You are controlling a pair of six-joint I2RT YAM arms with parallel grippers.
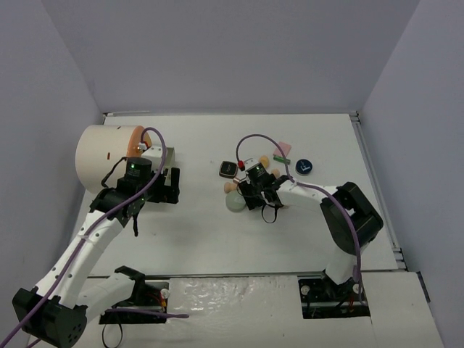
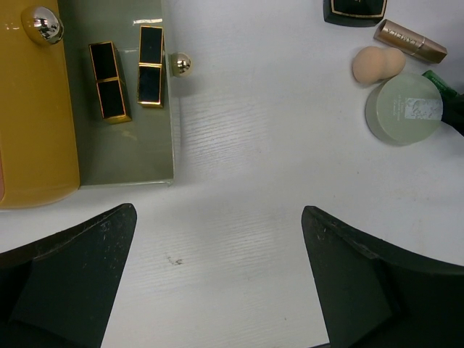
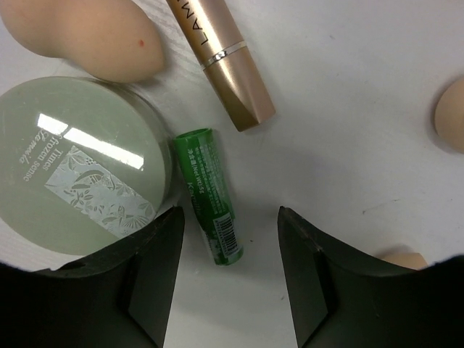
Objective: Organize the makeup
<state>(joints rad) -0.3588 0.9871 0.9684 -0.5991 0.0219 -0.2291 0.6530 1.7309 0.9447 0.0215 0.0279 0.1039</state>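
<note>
My right gripper (image 3: 230, 217) is open, low over the table, with its jaws either side of the near end of the green tube (image 3: 209, 196), not touching it. Beside the tube lie the pale green disc (image 3: 80, 163), a gold lipstick (image 3: 221, 58) and a peach sponge (image 3: 80, 36). My left gripper (image 2: 217, 239) is open and empty over bare table. Two black-and-gold lipsticks (image 2: 109, 80) lie in a grey drawer tray (image 2: 123, 159). From above, the right gripper (image 1: 254, 194) is beside the disc (image 1: 235, 202), and the left gripper (image 1: 165, 187) is by the cylinder.
The large cream cylinder (image 1: 105, 156) with its orange front (image 2: 32, 109) stands at the left. A black square compact (image 1: 228, 170), a dark round compact (image 1: 304, 166), a pink pad (image 1: 283, 148) and more sponges (image 3: 453, 116) lie around the right gripper.
</note>
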